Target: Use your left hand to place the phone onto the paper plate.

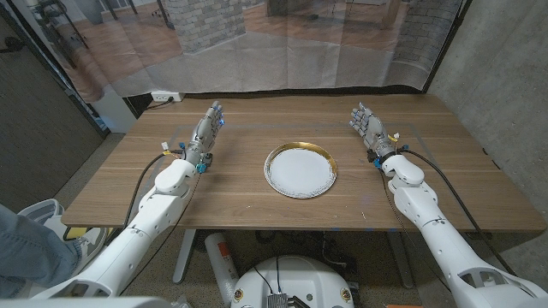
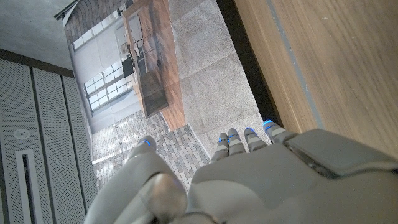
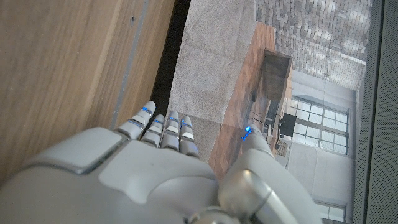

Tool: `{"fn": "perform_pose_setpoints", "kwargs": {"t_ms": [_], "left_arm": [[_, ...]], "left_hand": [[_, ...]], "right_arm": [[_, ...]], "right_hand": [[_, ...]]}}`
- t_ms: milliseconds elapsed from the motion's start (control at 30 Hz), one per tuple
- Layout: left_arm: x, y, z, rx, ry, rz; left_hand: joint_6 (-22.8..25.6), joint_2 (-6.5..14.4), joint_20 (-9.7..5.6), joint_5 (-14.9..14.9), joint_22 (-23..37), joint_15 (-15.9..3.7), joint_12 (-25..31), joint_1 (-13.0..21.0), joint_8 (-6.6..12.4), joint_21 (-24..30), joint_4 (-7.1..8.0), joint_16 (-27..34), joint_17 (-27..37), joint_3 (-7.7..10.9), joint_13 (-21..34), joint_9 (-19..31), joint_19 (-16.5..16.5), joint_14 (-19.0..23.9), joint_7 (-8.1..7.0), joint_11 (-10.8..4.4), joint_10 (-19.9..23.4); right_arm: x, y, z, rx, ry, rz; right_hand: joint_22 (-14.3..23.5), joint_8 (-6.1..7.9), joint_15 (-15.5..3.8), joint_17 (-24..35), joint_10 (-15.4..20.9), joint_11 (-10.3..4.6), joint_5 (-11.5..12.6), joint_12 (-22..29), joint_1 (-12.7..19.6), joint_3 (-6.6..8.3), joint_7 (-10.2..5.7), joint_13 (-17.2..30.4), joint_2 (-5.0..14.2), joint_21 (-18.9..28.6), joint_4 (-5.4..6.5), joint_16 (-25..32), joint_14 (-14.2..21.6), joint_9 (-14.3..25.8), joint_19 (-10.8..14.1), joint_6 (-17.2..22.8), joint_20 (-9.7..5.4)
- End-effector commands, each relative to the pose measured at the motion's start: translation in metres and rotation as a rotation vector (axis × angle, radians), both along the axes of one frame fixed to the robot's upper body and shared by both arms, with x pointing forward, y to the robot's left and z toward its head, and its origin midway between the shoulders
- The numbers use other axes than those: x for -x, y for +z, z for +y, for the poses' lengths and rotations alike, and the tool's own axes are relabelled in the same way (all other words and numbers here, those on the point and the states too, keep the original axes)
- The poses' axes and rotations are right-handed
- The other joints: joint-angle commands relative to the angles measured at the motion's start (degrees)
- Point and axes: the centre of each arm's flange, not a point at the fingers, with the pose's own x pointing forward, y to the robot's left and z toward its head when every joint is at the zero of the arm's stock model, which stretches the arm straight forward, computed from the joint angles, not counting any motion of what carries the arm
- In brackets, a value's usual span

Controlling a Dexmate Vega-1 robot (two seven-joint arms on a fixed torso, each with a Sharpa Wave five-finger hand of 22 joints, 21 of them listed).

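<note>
Wood surface: brown wood-grain surface (image 1: 257, 214), plain top, running wide across the head view with both arms coming in from the near corners.
Room: grey concrete wall on the right side, a curtain hanging behind the far edge, brick and big windows printed on it in the wrist views. There's a power strip (image 1: 164, 97) on the table at the far left corner.
Paper plate: white round paper plate (image 1: 300, 170) with a thin gold rim, sitting pretty much dead centre on the surface, between the two hands and well apart from both. Nothing on it.
Phone: honestly can't spot a phone in any of the frames, so can't say where it is.
Left hand: left hand (image 1: 206, 130) is up near the far left part of the surface, fingers stretched out straight and holding nothing.
Right hand: right hand (image 1: 369, 127) mirrors it on the far right, fingers extended and a bit spread, also holding nothing.
Person: bit of someone's blue-jeaned leg (image 1: 30, 244) at the near left edge.
</note>
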Motion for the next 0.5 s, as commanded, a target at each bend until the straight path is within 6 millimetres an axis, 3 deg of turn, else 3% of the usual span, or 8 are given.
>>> {"fn": "perform_pose_setpoints", "kwargs": {"t_ms": [33, 500], "left_arm": [[0.007, -0.008, 0.007, 0.034, 0.018, -0.042], [0.014, -0.007, 0.018, 0.040, 0.027, -0.065]], "left_hand": [[-0.03, 0.42, -1.91, 0.13, 0.25, 0.05, 0.32, 0.48, 0.39, 0.52, -0.12, 0.66, 0.19, -0.23, 0.15, 0.06, 0.43, 0.57, 0.12, 0.05, 0.46], [0.06, 0.51, -1.86, 0.17, 0.24, 0.13, 0.37, 0.70, 0.28, 0.64, -0.19, 0.68, 0.20, -0.32, 0.16, 0.07, 1.07, 1.07, 0.10, 0.06, 0.95]], "right_arm": [[0.001, 0.000, 0.000, 0.008, -0.004, 0.005], [0.001, 0.002, 0.004, 0.011, -0.002, 0.009]], "right_hand": [[0.17, 0.22, 0.06, 0.13, 0.40, -0.03, -0.09, 0.55, 0.55, 0.00, -0.31, 0.33, 0.33, -0.28, -0.22, 0.49, 0.29, 0.21, 0.43, 0.35, -1.56], [0.17, 0.22, 0.04, 0.14, 0.35, -0.01, -0.12, 0.54, 0.54, -0.06, -0.38, 0.33, 0.42, -0.52, -0.23, 0.49, 0.32, 0.22, 0.55, 0.31, -1.54]]}}
